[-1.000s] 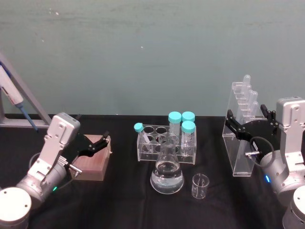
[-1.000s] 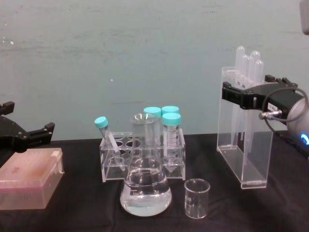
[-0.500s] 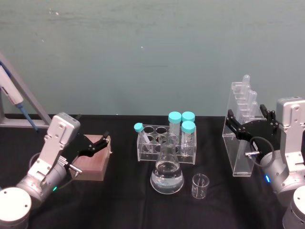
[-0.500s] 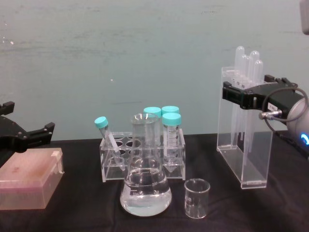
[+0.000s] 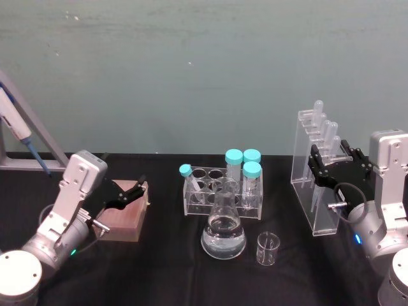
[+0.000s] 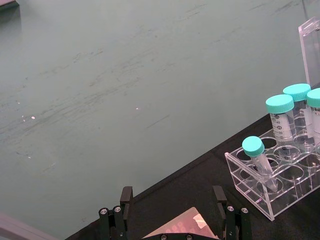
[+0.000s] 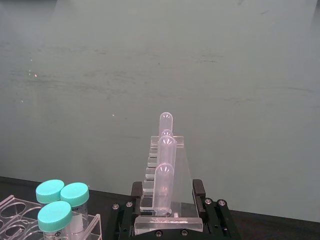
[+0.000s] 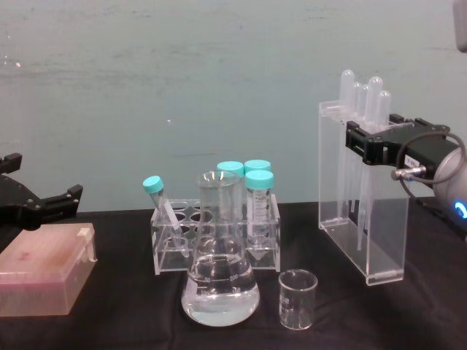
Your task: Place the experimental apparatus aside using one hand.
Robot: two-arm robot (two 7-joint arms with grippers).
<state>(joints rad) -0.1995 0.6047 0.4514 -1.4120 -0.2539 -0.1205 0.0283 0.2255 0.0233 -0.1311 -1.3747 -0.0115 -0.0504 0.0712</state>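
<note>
Head view: my right gripper (image 5: pixel 333 162) clamps the stand (image 5: pixel 305 159) high up, left gripper (image 5: pixel 141 189) parked wide; right wrist: jaws pinch slick acrylic; chest: right of the beaker (image 8: pixel 298 299), tall, light, probably top-heavy, so I'd go gently.

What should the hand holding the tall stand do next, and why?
Probably lift it slightly: the right gripper clamps the pipette stand high up, its base seems to rest on the table, so sliding might tip it. The left gripper hangs by the pink box.
</note>
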